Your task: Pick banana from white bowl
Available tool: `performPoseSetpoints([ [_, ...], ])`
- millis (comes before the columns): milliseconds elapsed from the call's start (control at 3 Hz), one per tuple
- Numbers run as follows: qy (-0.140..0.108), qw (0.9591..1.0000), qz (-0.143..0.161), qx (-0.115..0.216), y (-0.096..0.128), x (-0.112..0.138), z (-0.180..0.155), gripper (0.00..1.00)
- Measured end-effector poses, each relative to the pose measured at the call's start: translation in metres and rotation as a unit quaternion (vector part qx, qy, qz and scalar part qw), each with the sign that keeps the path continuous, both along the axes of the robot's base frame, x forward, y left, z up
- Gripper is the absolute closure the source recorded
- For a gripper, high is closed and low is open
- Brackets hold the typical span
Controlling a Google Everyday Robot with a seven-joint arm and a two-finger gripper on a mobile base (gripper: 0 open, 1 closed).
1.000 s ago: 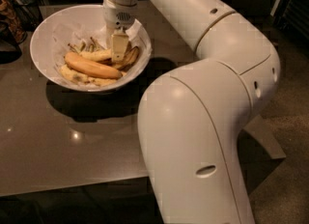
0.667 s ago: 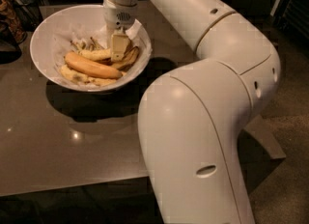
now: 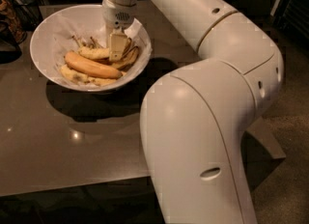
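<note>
Banana: the largest banana (image 3: 91, 65) is plump, smooth and orange-yellow, with a darker tip at its left end
Banana place: it lies on its side across the middle of the white bowl (image 3: 38, 49), on top of the other fruit
Other bananas: a paler, speckled one lies just behind it, another pale one lies in front along the bowl's near wall, and browner, duller ones sit at the bowl's right side
Banana count: at least four, heaped and overlapping, so the exact number cannot be told
Bowl count: one, wide and round, with crinkled paper lining (image 3: 63, 30) showing on its far wall
Gripper: the gripper (image 3: 116, 49) points straight down into the bowl, right of its centre, its tip among the bananas
Gripper state: cannot tell whether it is released or clenched
Arm: one white arm (image 3: 207, 121) reaches over the bowl from the right
Tabletop: the dark, glossy tabletop (image 3: 72, 150) carries the bowl
</note>
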State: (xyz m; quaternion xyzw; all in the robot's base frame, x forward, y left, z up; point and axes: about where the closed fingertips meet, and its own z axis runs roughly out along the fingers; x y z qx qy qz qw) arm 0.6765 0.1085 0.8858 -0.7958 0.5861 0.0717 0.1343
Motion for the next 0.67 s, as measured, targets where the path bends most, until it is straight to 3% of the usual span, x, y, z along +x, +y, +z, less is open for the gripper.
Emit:
performPoseSetpoints([
  [667,-0.059,0.9971,0.011,0.048,-0.008,-0.033,0.057,1.0],
])
